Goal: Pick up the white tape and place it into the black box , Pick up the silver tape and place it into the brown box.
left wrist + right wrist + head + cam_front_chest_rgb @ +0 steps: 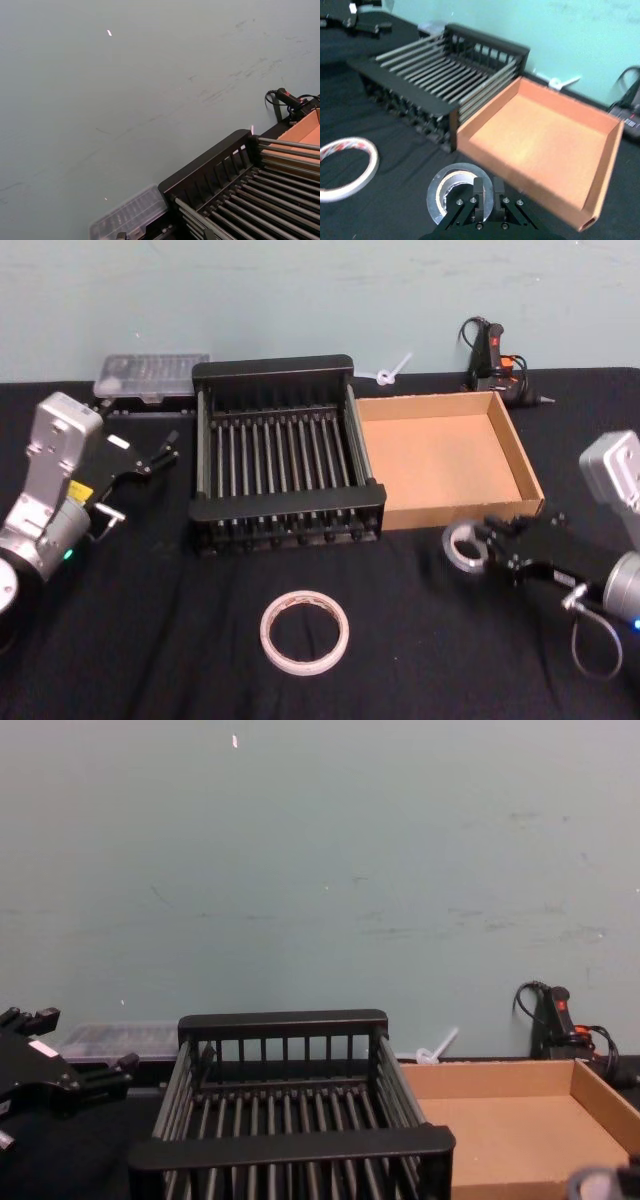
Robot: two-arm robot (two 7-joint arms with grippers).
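The silver tape (461, 544) is a small grey roll just in front of the brown box (515, 455), near the middle of its front edge. My right gripper (487, 543) is shut on the roll's wall; in the right wrist view the two fingers (479, 194) pinch the rim of the silver tape (442, 192). The white tape (305, 632) lies flat on the black cloth in front of the black box (273, 368), and appears as the white tape (350, 162) off to the side. My left gripper (160, 452) is parked at the left of the black box, open and empty.
A clear lidded container (150, 375) stands behind the black box at the left. A black and orange tool (492, 358) with a cable lies behind the brown box, and a white plastic piece (392, 371) sits by the wall. The two boxes touch side by side.
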